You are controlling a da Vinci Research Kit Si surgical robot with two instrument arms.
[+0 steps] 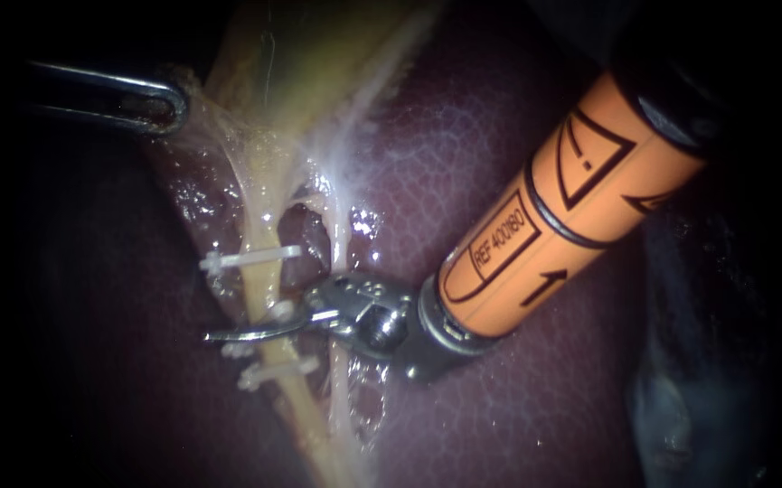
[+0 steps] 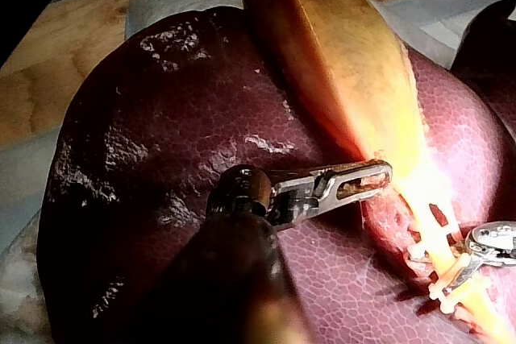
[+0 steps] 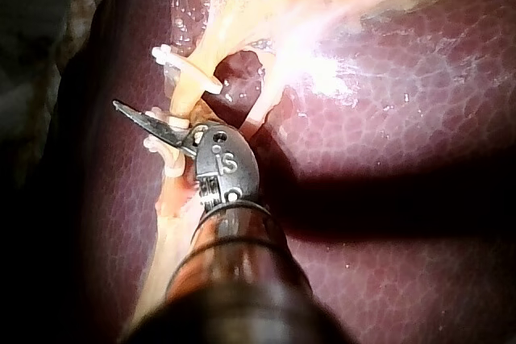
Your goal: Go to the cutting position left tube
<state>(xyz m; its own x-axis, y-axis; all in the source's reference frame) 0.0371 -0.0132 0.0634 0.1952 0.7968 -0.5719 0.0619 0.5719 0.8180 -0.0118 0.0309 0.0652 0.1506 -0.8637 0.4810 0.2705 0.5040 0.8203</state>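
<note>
Right instrument (image 1: 228, 333) lies across the left tube (image 1: 262, 285) between clips (image 1: 246, 260) — pincer narrowly parted; left instrument (image 1: 157, 104) grips gallbladder (image 1: 318, 54). Positioning looks nearly done; next — centre the tube.

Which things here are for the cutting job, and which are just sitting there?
For the job:
right instrument, its tip at the left tube
white clips on that tube

Just there:
liver
gallbladder, held by the left instrument
second tube
</note>
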